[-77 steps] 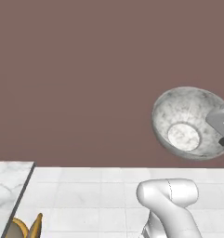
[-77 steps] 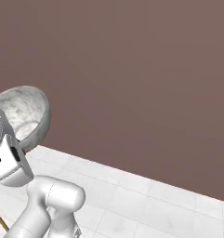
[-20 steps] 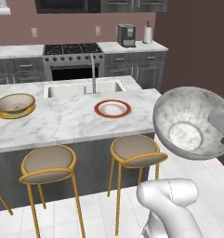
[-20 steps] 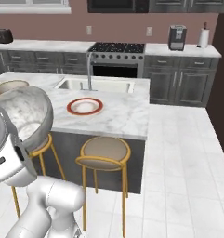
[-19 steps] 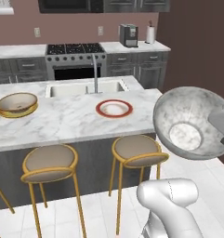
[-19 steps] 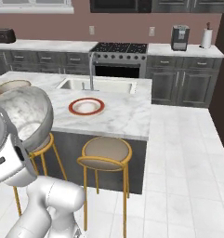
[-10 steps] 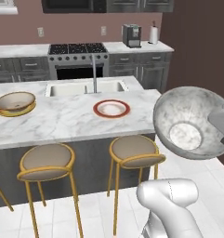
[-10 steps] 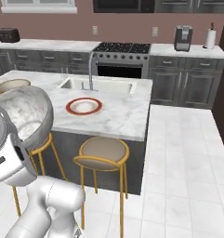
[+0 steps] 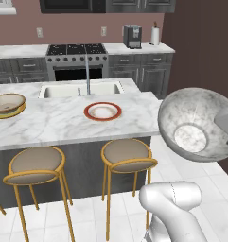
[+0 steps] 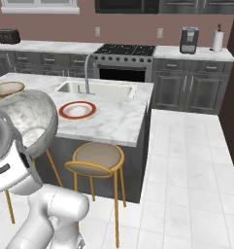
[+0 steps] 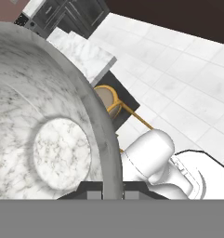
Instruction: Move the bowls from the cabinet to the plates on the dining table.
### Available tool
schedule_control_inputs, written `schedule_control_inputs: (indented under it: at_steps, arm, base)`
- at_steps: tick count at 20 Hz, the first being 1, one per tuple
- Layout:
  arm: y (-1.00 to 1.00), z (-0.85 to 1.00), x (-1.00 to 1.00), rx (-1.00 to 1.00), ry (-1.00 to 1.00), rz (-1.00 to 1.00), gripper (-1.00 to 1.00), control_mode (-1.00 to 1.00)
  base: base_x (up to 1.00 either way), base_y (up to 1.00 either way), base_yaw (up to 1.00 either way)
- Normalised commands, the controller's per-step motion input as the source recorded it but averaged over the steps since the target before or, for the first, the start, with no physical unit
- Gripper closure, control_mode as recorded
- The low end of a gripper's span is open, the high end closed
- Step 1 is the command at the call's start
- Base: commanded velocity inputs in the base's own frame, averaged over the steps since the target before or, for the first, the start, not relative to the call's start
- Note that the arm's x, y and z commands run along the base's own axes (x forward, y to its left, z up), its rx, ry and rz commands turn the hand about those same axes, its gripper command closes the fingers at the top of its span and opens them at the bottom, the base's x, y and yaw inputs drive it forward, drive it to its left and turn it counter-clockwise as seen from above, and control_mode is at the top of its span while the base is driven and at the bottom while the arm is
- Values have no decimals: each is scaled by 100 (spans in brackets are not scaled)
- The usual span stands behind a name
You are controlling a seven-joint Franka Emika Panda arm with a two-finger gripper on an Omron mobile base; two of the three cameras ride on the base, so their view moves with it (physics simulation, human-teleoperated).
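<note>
Marbled bowl's up in the air, empty plate is waiting

Your grey-white marbled bowl [image 9: 197, 124] hangs tipped on its side, clear of the dining table [image 9: 54, 124], with the gripper [image 11: 112, 189] clamped on just its rim, so that thin edge pinch is the weak spot: swing fast and I'd guess it twists or slips out. The red-orange rimmed plate [image 9: 102, 111] sits mid-island near the front edge, just ahead of the sink [image 9: 80, 90] and tap [image 9: 87, 74]. The cream bowl [image 9: 6, 102] is already parked at the left end. Watch the gold stools [image 9: 126, 156] below that edge; come in low and you'll clip one, or land the bowl off-centre.
</note>
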Motion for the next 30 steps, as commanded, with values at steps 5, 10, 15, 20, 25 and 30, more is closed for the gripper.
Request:
schedule_control_inputs:
  at_steps: [5,10,15,20,25,30]
  arm:
    - [0,0,0,0,0,0,100,100]
    - [0,0,0,0,0,0,100,100]
    - [0,0,0,0,0,0,100,100]
    - [0,0,0,0,0,0,100,100]
    - [0,0,0,0,0,0,100,100]
    - [0,0,0,0,0,0,100,100]
  base:
    - [45,0,-1]
    - [66,0,-2]
    - [72,8,-4]
    - [65,15,-6]
    - [49,14,-5]
    - [2,0,0]
